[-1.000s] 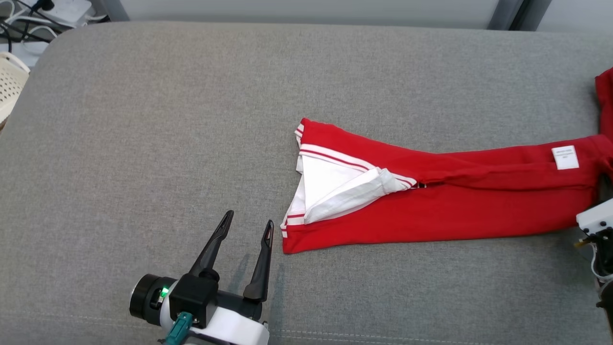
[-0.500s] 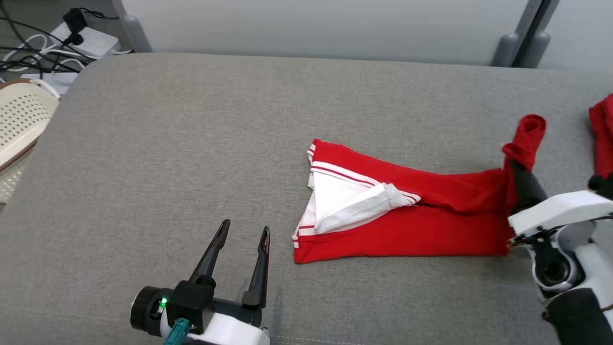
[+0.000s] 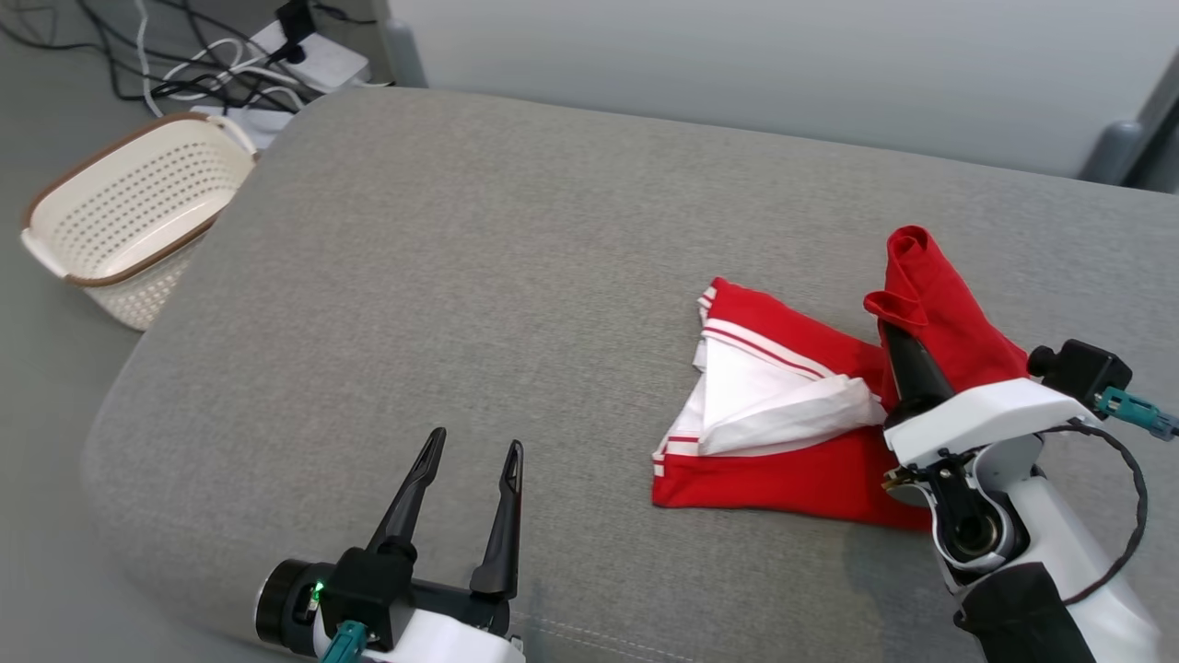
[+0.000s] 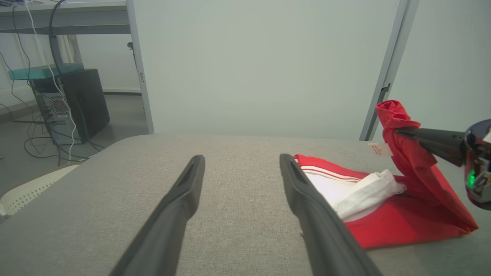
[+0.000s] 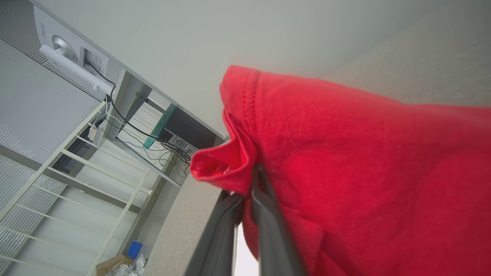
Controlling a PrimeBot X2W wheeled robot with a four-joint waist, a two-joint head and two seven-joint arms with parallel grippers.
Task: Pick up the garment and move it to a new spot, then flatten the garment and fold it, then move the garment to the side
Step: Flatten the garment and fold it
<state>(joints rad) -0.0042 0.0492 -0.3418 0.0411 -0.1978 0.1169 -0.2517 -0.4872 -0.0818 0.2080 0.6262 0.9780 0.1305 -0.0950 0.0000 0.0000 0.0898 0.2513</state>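
Grey couch (image 3: 461, 276) below, upward-angled right fingers (image 3: 907, 373) pinch garment (image 3: 783, 479) end aloft.

A pale grey wall panel (image 3: 737, 83) stands behind the grey fabric cushion (image 3: 461, 276). A cream perforated plastic basket with brown rim (image 3: 138, 216) sits on the grey floor (image 3: 46, 414).

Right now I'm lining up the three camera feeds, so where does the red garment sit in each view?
Head view: garment lies right of centre on the grey cushion, one end lifted.
Left wrist view: garment at the lower right, raised end above it.
Right wrist view: garment drapes across centre and right, close up.
Shared landmark: the right gripper pinching the raised red end.
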